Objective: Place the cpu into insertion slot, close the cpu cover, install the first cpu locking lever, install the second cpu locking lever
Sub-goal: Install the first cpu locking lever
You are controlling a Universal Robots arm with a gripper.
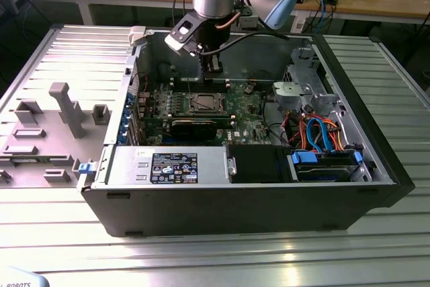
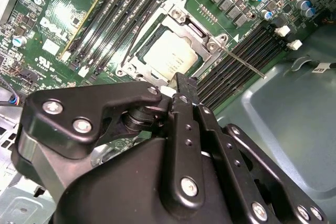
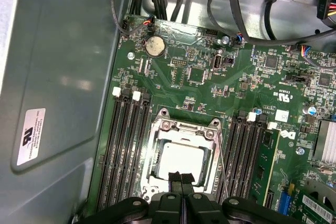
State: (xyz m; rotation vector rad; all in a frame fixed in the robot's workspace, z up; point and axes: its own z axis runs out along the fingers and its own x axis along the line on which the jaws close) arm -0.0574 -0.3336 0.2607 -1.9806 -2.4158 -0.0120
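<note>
The cpu, a dull silver square, lies in the insertion slot on the green board. The cpu cover, a silvery frame, lies flat around it. In the second wrist view the cpu shows through the cover. One thin locking lever stands out sideways over the black memory slots; the first wrist view shows this lever beside the socket. My gripper is shut with nothing in it, its tips just over the socket's near edge. In the exterior view the gripper hangs above the socket.
The open computer case lies on a ribbed metal table. Black memory slots flank the socket on both sides. Drive cages and orange and blue cables fill the exterior view's right. A grey fixture plate lies at the exterior view's left.
</note>
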